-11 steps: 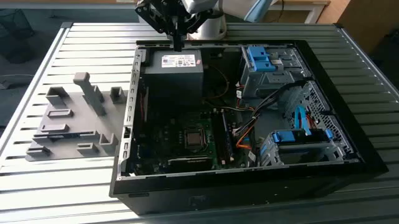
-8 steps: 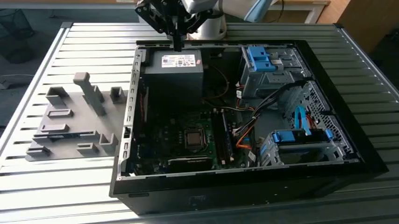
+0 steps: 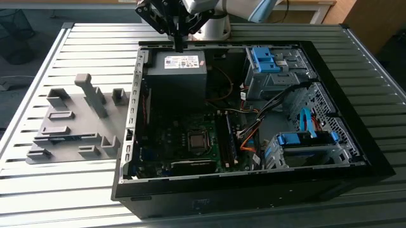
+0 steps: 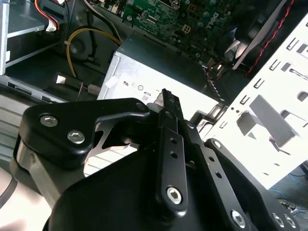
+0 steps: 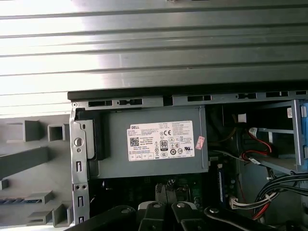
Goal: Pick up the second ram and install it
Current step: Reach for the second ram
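In the exterior view my claw [image 3: 179, 45] hangs at the upper middle of the frame, its tips drawn together to a point just above the far edge of the power supply [image 3: 178, 76], close to the rim of the open computer case [image 3: 136, 142]. I see nothing between the fingers. The case lies on its side on a slatted metal table [image 3: 76, 38]. Toward the exterior view's left, outside the case, sits a grey holder tray [image 3: 70, 107], and a thin dark-blue strip lying flat in one of its slots looks like the second ram [image 3: 66, 138], well apart from my claw. Inside the case, on the circuit board [image 3: 178, 137], another stick [image 3: 227, 140] stands seated in a slot beside the processor socket. A light-blue plastic clip [image 3: 263, 59] sits on the drive bay in the upper part of the frame, toward the exterior view's right. In the second wrist view my claw [image 4: 161, 102] shows its black links meeting at the tips, narrow and empty as far as I can tell, above the power supply [image 4: 159, 57], with a yellow wire [image 4: 91, 36] curving near it and the green board [image 4: 192, 19] beyond. In the first wrist view my claw [image 5: 166, 192] points toward the power supply [image 5: 115, 144] with its white label [image 5: 161, 140], the table [image 5: 154, 48] past the case rim and the tray [image 5: 29, 159] beside the case.
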